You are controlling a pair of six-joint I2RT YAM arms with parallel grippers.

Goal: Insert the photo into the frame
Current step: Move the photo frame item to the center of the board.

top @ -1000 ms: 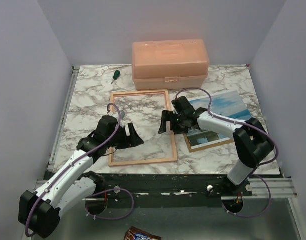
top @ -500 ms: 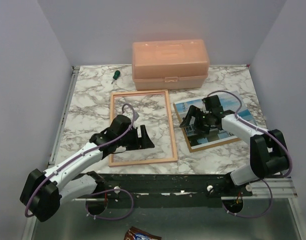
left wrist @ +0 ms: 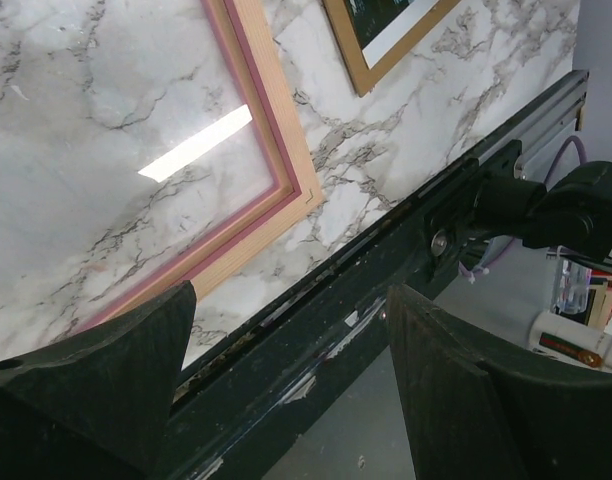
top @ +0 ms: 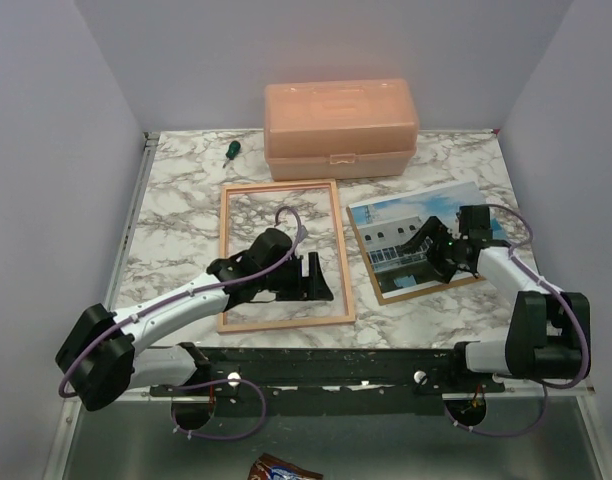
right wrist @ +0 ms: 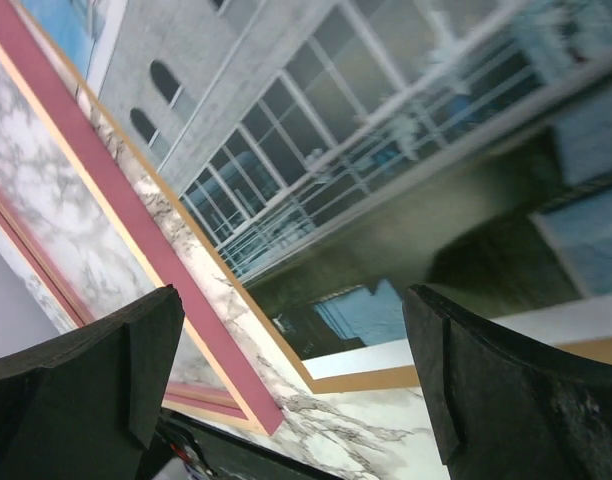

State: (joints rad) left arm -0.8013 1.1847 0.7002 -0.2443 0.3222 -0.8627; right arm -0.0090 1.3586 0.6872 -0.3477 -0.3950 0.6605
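Gaping right end effector (top: 438, 252) above photo (top: 394, 226), empty, left end effector (top: 321, 280) released, over frame (top: 281, 184) near corner

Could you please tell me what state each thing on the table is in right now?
photo, lying flat on its brown board, outside the frame.
frame, flat on the table, empty.
box, lid shut.
left gripper, open, holding nothing.
right gripper, open over the photo, holding nothing.

Left end effector (top: 319, 281) has slid right across the frame (top: 224, 240); right end effector (top: 436, 252) retreated over the photo (top: 391, 225).
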